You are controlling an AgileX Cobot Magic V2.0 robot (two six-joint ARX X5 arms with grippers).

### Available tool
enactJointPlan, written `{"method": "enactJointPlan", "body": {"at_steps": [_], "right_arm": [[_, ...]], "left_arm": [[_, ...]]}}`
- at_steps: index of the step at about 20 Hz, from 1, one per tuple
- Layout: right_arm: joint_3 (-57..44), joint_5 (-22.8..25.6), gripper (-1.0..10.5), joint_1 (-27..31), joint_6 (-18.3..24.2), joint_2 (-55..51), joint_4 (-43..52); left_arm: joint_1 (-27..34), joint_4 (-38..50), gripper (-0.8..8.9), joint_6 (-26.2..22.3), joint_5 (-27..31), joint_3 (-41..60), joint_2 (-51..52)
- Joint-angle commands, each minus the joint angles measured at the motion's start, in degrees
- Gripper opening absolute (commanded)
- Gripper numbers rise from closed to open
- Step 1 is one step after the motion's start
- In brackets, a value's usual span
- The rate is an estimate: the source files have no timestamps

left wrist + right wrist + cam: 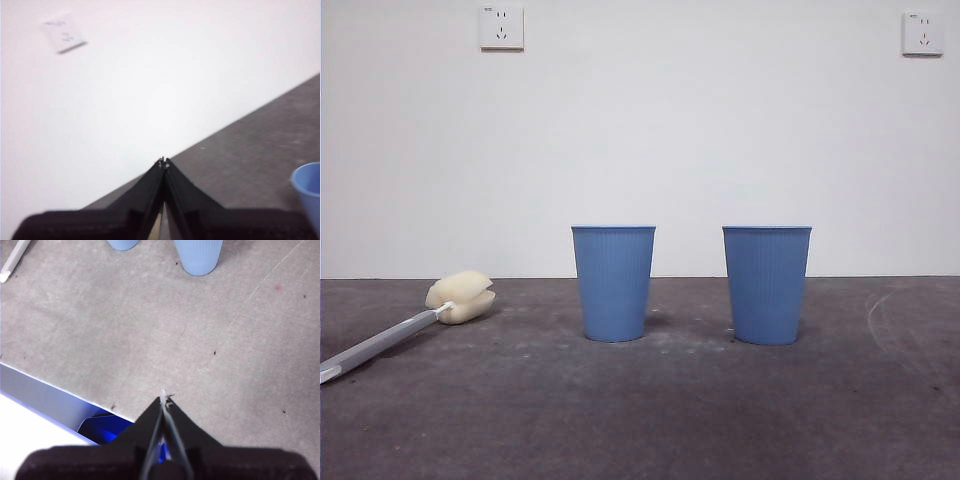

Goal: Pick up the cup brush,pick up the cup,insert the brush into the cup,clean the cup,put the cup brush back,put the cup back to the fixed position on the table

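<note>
Two identical blue ribbed cups stand upright on the dark grey table [650, 420]: one at the middle [613, 283], one to its right [766, 285]. The cup brush [410, 325] lies at the left, its cream sponge head [461, 297] toward the cups and its grey handle running off the left edge. Neither arm shows in the front view. My left gripper [163, 162] is shut and empty, raised and facing the wall, with one cup's rim [309, 187] at the picture's edge. My right gripper [164, 396] is shut and empty above the table, with both cups [198, 255] and the brush handle's white end [12, 262] ahead.
A white wall with two sockets [501, 27] [922, 33] stands behind the table. The right wrist view shows the table's near edge with a blue and white surface below it [45, 405].
</note>
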State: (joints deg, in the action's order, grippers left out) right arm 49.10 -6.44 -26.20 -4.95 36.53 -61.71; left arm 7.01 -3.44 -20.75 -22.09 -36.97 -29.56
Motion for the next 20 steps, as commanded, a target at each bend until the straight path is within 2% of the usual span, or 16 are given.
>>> {"method": "enactJointPlan", "body": {"at_steps": [1,5,9,12,17,20], "right_arm": [[0.04,0.02,0.0,-0.09,0.07,0.07,0.2],[0.04,0.02,0.0,-0.09,0.07,0.07,0.17],[0.04,0.02,0.0,-0.09,0.07,0.07,0.2],[0.04,0.02,0.0,-0.09,0.07,0.07,0.2],[0.04,0.02,0.0,-0.09,0.07,0.07,0.15],[0.04,0.02,0.0,-0.09,0.07,0.07,0.2]], "left_arm": [[1.36,3.93,-0.04,0.04,2.01,9.73,5.68],[1.38,7.54,-0.04,3.85,5.11,24.44,15.23],[1.38,7.72,-0.04,5.73,7.37,33.09,22.01],[1.31,6.43,-0.04,7.91,7.37,36.46,26.03],[1.27,-4.72,-0.04,8.41,7.04,36.44,29.33],[1.2,-5.01,-0.04,15.63,6.97,36.41,29.31]]}}
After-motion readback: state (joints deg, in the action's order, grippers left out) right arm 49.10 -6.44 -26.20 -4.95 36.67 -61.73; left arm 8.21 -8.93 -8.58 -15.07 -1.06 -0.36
